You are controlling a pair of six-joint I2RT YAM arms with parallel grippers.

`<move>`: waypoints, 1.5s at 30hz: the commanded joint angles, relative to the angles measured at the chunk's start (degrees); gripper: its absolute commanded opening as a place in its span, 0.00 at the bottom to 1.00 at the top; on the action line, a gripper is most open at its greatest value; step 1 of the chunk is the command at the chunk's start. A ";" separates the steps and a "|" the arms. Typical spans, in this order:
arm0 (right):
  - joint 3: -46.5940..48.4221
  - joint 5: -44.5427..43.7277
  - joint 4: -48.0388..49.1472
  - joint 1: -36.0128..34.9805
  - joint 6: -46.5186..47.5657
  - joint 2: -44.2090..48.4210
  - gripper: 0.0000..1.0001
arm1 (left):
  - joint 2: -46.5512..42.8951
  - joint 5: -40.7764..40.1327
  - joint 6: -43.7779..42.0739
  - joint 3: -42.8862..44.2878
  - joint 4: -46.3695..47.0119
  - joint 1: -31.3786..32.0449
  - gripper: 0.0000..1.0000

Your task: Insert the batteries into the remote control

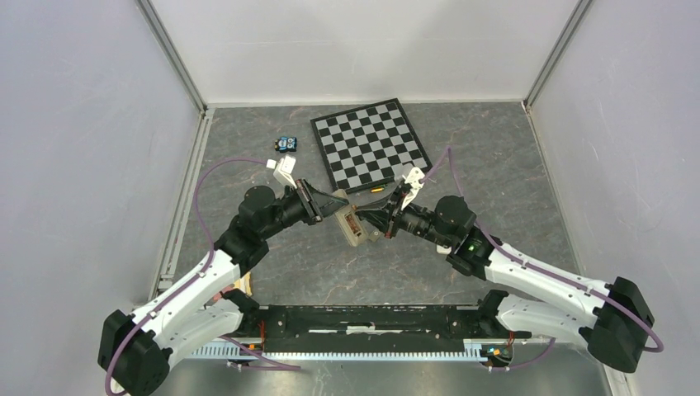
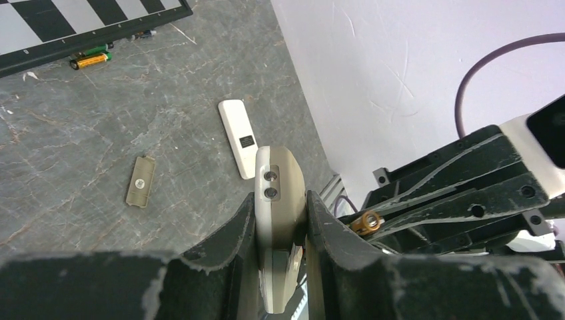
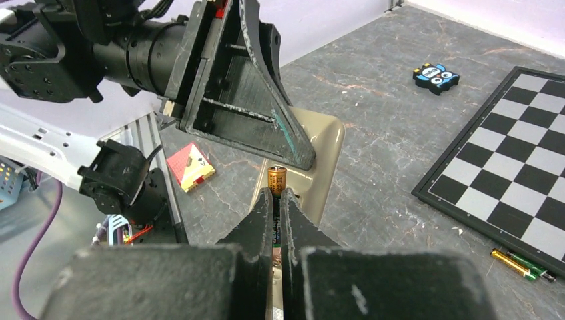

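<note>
Top external view: both of your arms meet just in front of the chessboard's (image 1: 371, 144) near edge. Your left gripper (image 1: 333, 206) is clamped across the remote control (image 1: 352, 224), with the remote's tan back turned toward the right arm. Your right gripper (image 1: 373, 219) is pinched almost closed on a battery (image 3: 276, 180). The battery's copper end pokes past the fingertips, right at the remote's tan edge, and you cannot tell whether they touch. Loose batteries (image 3: 516, 263) lie along the chessboard's near edge. A white slab (image 2: 238, 137) and a tan cover (image 2: 140, 181) lie flat on the table, apart from the chessboard. A blue toy (image 1: 286, 143) sits just left of it.
</note>
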State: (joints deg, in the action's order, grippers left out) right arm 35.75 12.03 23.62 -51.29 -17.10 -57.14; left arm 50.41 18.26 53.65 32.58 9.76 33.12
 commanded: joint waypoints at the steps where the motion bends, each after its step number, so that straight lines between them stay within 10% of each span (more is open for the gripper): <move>1: -0.24 1.81 4.25 -0.64 1.55 -1.23 0.00 | -0.59 2.87 3.20 1.32 4.38 -0.67 0.02; 28: -2.79 -0.09 4.07 -1.29 6.20 -4.58 0.01 | -0.83 3.09 9.09 1.38 5.09 -1.22 0.02; 45: -2.06 -3.24 -0.17 -1.33 4.79 -4.04 0.18 | 0.10 2.48 8.23 1.83 3.93 -1.31 0.02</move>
State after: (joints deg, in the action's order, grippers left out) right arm 33.80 11.94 25.85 -52.80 -12.27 -61.49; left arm 51.00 19.57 60.20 32.56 10.44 31.94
